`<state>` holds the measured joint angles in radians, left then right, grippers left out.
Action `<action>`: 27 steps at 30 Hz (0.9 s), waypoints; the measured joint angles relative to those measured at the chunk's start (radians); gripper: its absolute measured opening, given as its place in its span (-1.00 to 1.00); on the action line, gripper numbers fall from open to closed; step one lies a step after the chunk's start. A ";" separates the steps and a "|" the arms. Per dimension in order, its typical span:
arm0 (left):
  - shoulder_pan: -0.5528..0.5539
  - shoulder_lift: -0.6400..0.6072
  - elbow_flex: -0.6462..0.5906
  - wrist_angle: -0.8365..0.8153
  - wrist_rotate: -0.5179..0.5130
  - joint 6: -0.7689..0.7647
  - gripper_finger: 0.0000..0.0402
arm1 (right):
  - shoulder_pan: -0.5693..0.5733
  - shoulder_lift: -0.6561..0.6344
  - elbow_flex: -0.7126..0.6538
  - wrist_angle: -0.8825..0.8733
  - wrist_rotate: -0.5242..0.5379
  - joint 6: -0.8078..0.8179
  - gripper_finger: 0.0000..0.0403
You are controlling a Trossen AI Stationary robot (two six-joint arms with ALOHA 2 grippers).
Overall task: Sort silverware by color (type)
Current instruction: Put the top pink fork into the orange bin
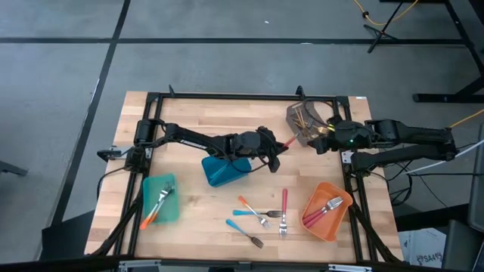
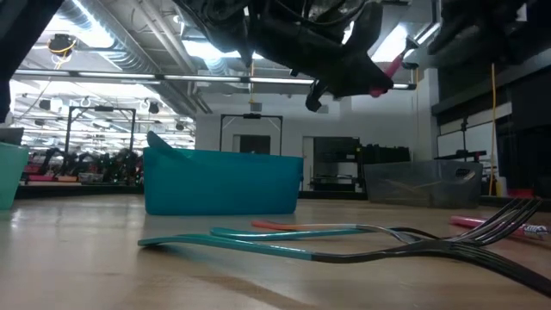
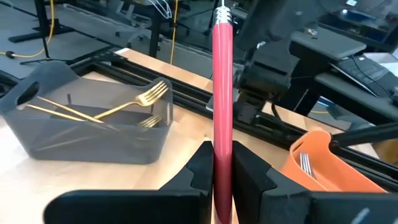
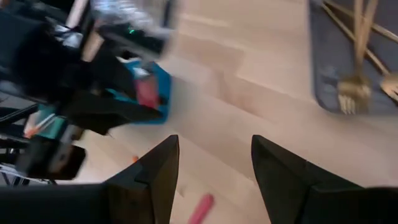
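The wooden table (image 1: 197,113) carries a blue bin (image 1: 224,171), a teal bin (image 1: 160,198), an orange bin (image 1: 326,211) and a grey bin (image 1: 305,121) of gold forks (image 3: 134,99). The left gripper (image 1: 277,153) hangs beside the blue bin, fingers clamped on a pink-handled utensil (image 3: 222,93), probably a fork. The right gripper (image 4: 214,168) hovers near the grey bin, fingers apart. Loose forks (image 1: 261,217) lie between the bins.

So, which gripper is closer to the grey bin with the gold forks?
The right. The right gripper hangs open at the grey bin's edge; the left gripper, shut on a red-handled utensil, is farther toward the table's middle.
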<state>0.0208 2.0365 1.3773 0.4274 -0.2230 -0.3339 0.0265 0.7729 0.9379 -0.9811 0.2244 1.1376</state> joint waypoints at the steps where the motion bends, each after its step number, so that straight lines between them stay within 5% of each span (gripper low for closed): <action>1: 0.005 0.000 0.000 0.003 0.001 0.000 -0.87 | 0.000 0.009 0.000 0.025 0.004 -0.016 -0.07; 15: 0.004 0.000 0.000 0.017 0.014 0.003 -0.86 | 0.000 0.208 0.000 0.284 0.113 -0.102 -0.07; 27: 0.005 0.000 0.000 0.015 0.031 0.004 -0.87 | 0.000 0.231 0.000 0.344 0.212 -0.126 -0.10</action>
<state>0.0261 2.0365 1.3773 0.4426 -0.1925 -0.3302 0.0265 1.0042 0.9379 -0.6369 0.4369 1.0119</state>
